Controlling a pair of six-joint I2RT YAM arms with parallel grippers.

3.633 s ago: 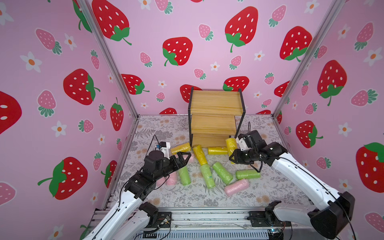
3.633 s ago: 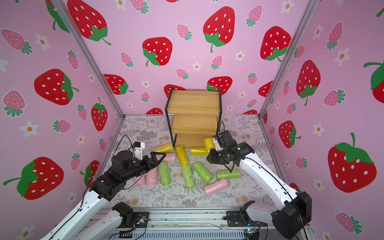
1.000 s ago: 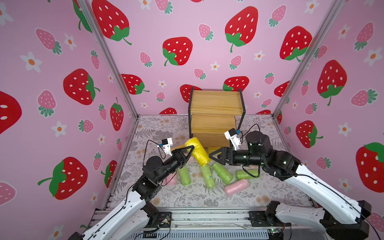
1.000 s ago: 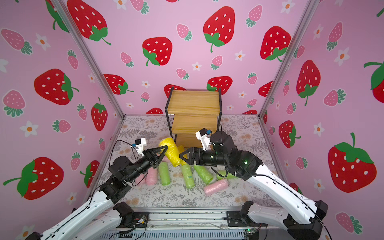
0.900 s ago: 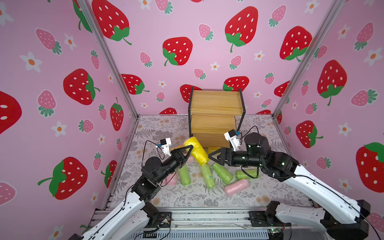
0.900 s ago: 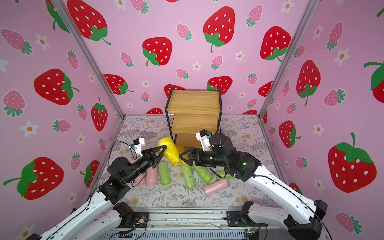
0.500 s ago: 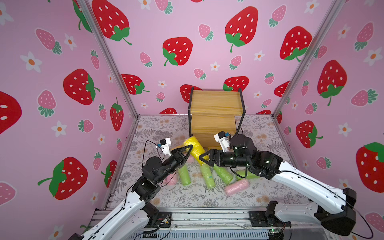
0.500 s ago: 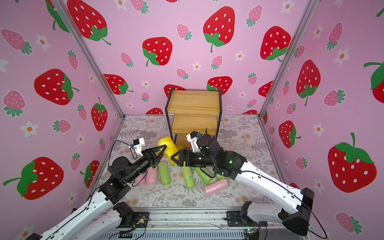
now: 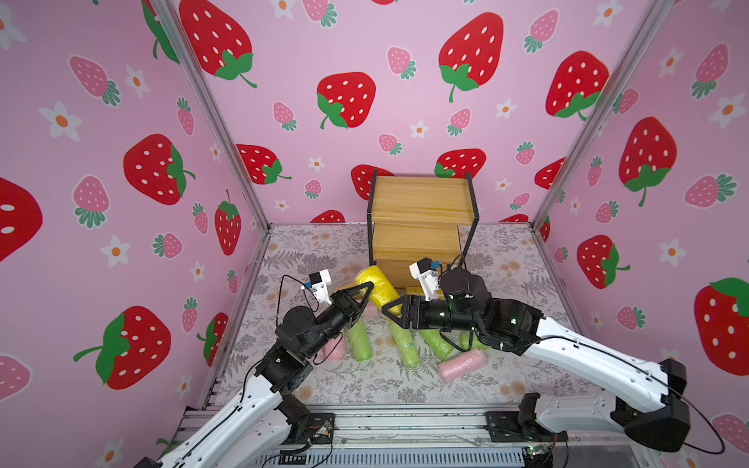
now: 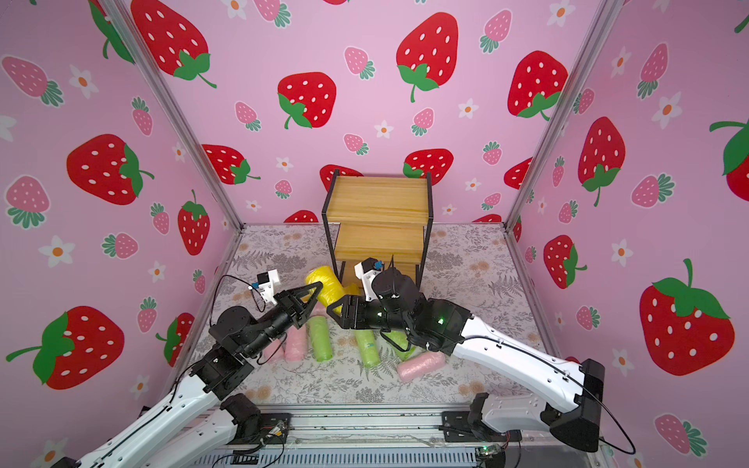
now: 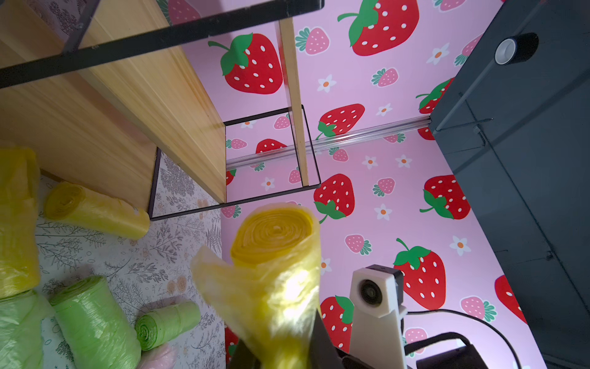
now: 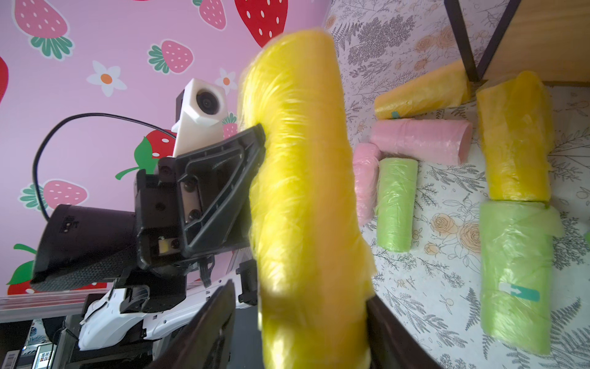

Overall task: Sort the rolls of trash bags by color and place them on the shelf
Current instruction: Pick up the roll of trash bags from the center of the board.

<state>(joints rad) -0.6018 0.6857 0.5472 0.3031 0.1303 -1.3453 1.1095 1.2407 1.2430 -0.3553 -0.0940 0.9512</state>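
right gripper sliding in, jaws closing round the lower end of the yellow roll, can't tell if it's biting yet | left gripper still clamping that roll | shelf sitting just behind both, top boards bare | loose rolls lying underneath | looks like handoff's happening, shelving's coming next

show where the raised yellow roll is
In both top views the yellow roll is off the mat at the shelf's front-left foot, held by the left gripper, right gripper straddling it.
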